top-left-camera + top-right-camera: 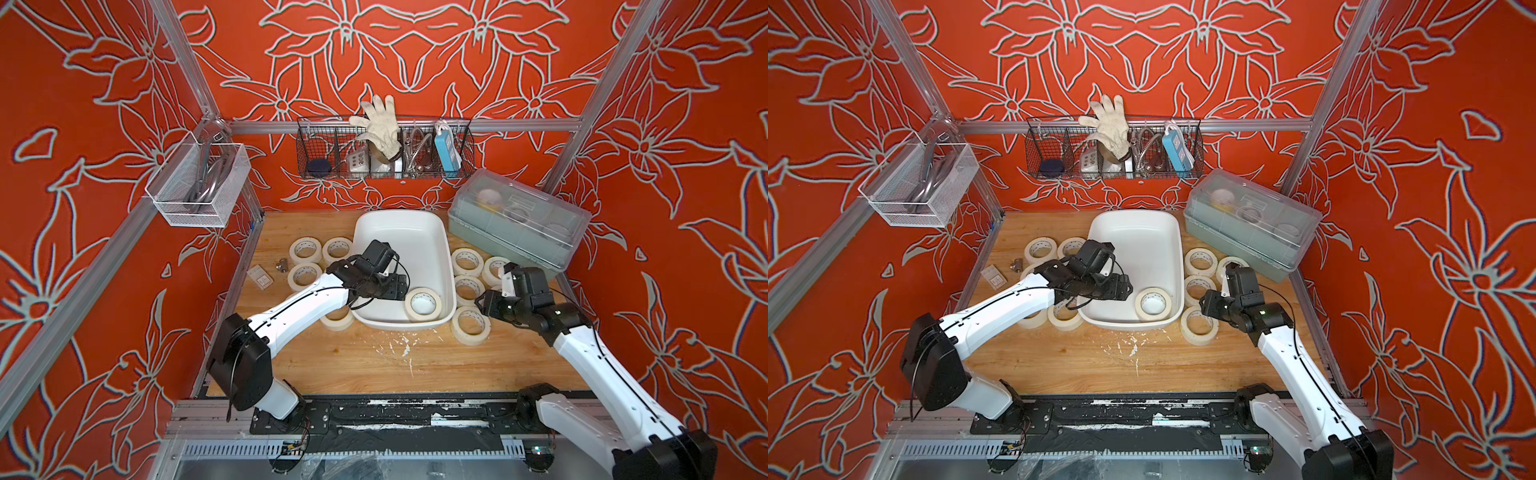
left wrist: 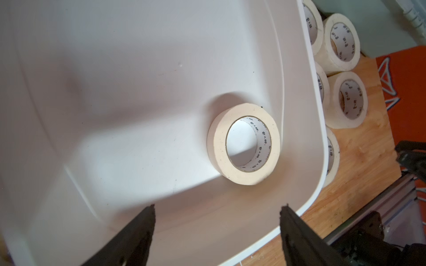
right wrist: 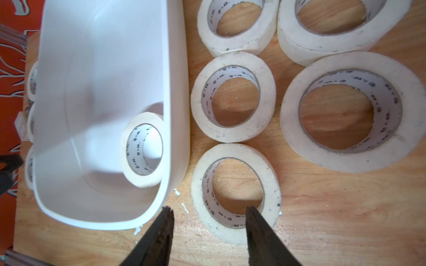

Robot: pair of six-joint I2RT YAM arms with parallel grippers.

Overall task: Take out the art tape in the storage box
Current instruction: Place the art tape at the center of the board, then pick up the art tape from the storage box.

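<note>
The white storage box (image 1: 399, 216) (image 1: 1133, 214) lies mid-table. One cream art tape roll (image 1: 409, 305) (image 1: 1139, 305) lies flat in its near right corner, also in the left wrist view (image 2: 219, 142) and the right wrist view (image 3: 138, 119). My left gripper (image 1: 405, 287) (image 1: 1128, 287) (image 2: 217, 207) hangs open over the box floor (image 2: 138, 92), just left of that roll, holding nothing. My right gripper (image 1: 478, 301) (image 1: 1202, 301) (image 3: 209, 209) is open outside the box's right wall (image 3: 177, 92). One finger stands over the hole of a roll on the table (image 3: 235, 150), the other outside it.
Several more rolls lie on the wooden table on both sides of the box (image 1: 305, 249) (image 1: 467, 262). A grey-green lidded box (image 1: 519, 224) sits at the back right. Wire baskets (image 1: 384, 147) (image 1: 199, 187) hang on the walls. A small card (image 1: 259, 276) and a metal fitting (image 1: 284, 264) lie at the left.
</note>
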